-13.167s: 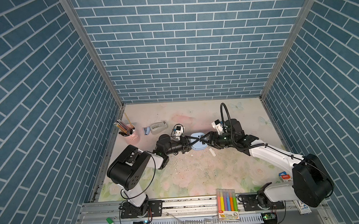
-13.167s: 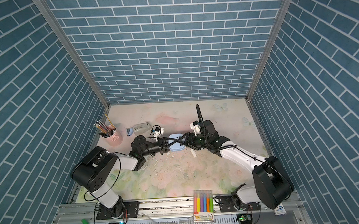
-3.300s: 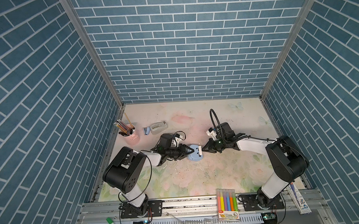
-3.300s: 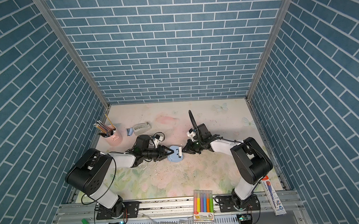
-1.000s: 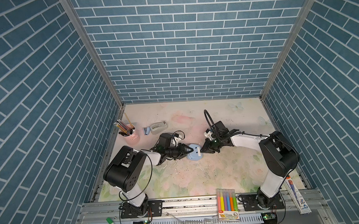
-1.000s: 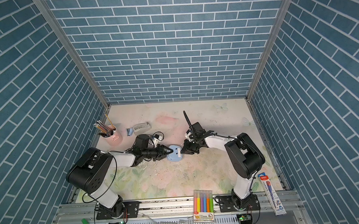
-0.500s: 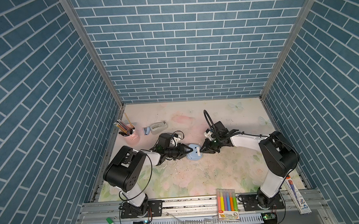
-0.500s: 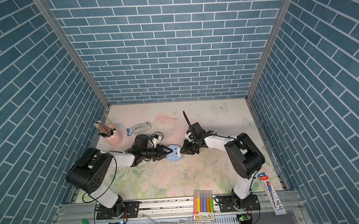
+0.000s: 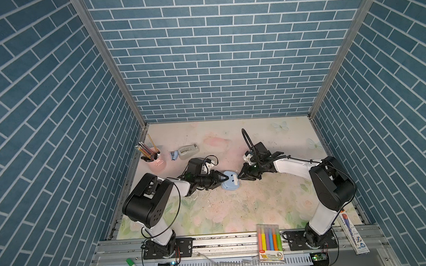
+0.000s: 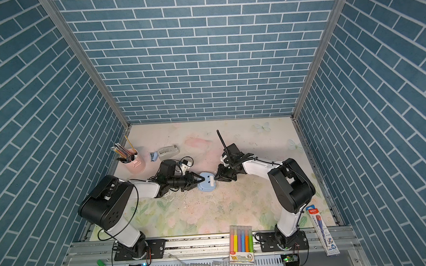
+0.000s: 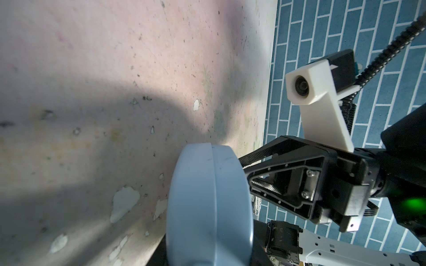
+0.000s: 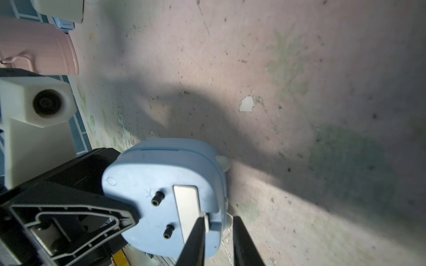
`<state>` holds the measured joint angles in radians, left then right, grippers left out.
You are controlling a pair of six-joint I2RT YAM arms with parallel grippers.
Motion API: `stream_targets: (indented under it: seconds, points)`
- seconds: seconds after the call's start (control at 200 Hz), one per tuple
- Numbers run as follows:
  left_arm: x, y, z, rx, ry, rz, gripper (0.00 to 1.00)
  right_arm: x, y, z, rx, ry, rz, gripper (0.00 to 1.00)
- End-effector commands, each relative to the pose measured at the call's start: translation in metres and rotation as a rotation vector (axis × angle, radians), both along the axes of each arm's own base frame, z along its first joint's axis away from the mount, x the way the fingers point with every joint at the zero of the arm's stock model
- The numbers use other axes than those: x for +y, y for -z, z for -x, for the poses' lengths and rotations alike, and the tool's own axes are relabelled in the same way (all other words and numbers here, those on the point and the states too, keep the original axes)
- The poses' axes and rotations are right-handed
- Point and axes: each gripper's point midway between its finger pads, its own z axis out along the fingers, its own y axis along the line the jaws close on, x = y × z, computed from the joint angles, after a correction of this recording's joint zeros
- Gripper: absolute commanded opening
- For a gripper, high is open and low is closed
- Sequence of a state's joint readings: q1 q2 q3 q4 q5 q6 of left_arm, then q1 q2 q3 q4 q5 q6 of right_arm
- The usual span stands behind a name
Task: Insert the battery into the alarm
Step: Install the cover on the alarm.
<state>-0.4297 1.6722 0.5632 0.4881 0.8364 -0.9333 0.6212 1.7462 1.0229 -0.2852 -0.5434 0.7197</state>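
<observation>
Alarm (image 12: 161, 179) tight in left gripper (image 9: 223, 180); right gripper (image 12: 217, 218), jaws apart, against its back.

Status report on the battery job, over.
Left gripper shut on alarm, back up. Right gripper open at grey hatch. Battery unseen. Nothing blocking.

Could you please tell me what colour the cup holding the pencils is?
The cup is pale pink; it shows best in a top view.

White link shells (image 9: 294, 168) join bulky black motor housings (image 9: 148, 202). The left tool (image 9: 225, 179) and right tool (image 9: 240, 178) are black, rib-framed and screw-studded. Behind the right tool sit a white camera block (image 11: 320, 92) and a ribbed black cable (image 11: 389, 51).
</observation>
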Motion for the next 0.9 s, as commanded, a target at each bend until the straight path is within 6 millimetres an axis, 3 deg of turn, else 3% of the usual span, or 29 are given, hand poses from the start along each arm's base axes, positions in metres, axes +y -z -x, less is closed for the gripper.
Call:
stream_targets:
  seconds: [0.0,0.135,0.3,0.895]
  points:
    - [0.027,0.050,0.016,0.138,-0.074,-0.160,0.00,-0.004,-0.021,-0.004,-0.064,-0.010,0.007,0.24]
    - [0.027,0.051,0.015,0.141,-0.074,-0.159,0.00,0.002,-0.032,0.001,-0.093,-0.041,-0.021,0.12]
    - [0.027,0.051,0.016,0.139,-0.074,-0.158,0.00,0.011,-0.025,0.007,-0.086,-0.067,-0.022,0.02]
    - [0.026,0.052,0.015,0.140,-0.071,-0.155,0.00,0.022,0.006,0.010,-0.037,-0.085,-0.009,0.00]
